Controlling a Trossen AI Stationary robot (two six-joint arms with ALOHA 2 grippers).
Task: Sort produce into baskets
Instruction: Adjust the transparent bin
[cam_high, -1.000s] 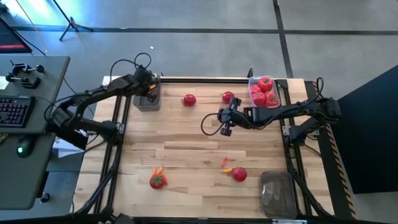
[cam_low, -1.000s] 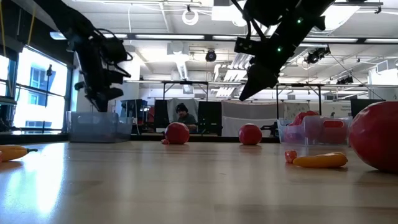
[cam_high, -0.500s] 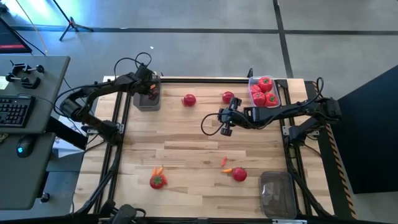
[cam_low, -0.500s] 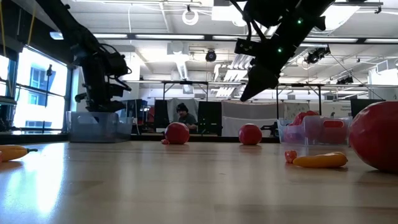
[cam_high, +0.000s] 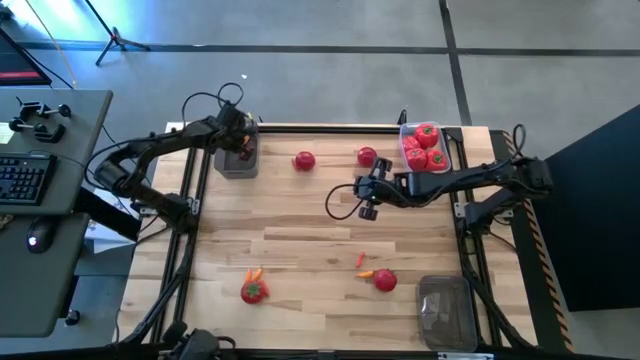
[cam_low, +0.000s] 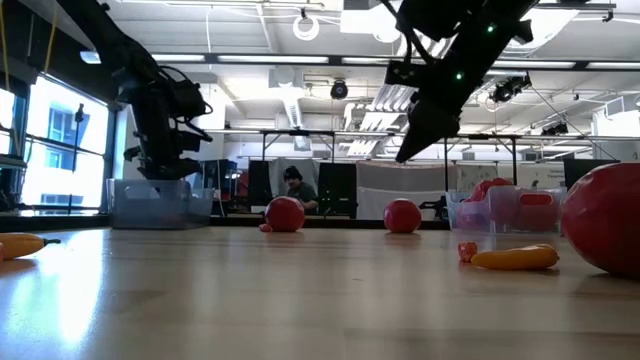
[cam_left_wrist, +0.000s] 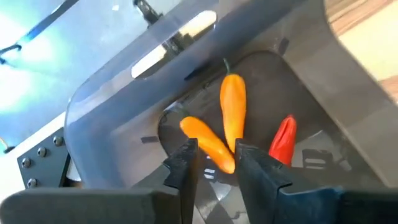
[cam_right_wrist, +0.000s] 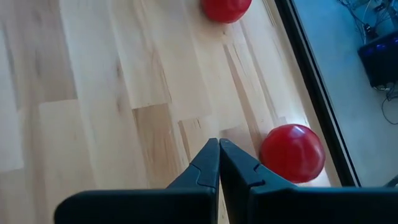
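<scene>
My left gripper (cam_left_wrist: 214, 163) is open and dips into the far-left basket (cam_high: 238, 160). In the basket lie two orange carrot-like pieces (cam_left_wrist: 232, 112) and a red pepper-like piece (cam_left_wrist: 283, 138). One orange piece (cam_left_wrist: 204, 140) has its end between my fingertips. My right gripper (cam_high: 366, 208) is shut and hovers over the table's far middle, near two red tomatoes (cam_high: 367, 156) (cam_high: 304, 160) that rest on the wood. In the low view my left gripper (cam_low: 160, 172) hangs at the basket's rim (cam_low: 160, 185). My left gripper comes at the orange piece from above, slanting down, and its open fingers (cam_left_wrist: 186, 163) stand on either side of the piece's near end (cam_left_wrist: 219, 160). The piece lies on the basket's floor. Whether a finger touches it, I cannot tell.
A far-right basket (cam_high: 447, 150) holds several red bell peppers. An empty basket (cam_high: 446, 312) stands at the near right corner. Near the front lie a tomato (cam_high: 385, 281) with an orange piece (cam_high: 364, 273), and a tomato (cam_high: 253, 291) with orange bits (cam_high: 255, 274).
My left gripper has gone down into the far-left basket, its fingertips now below the rim in the low view.
</scene>
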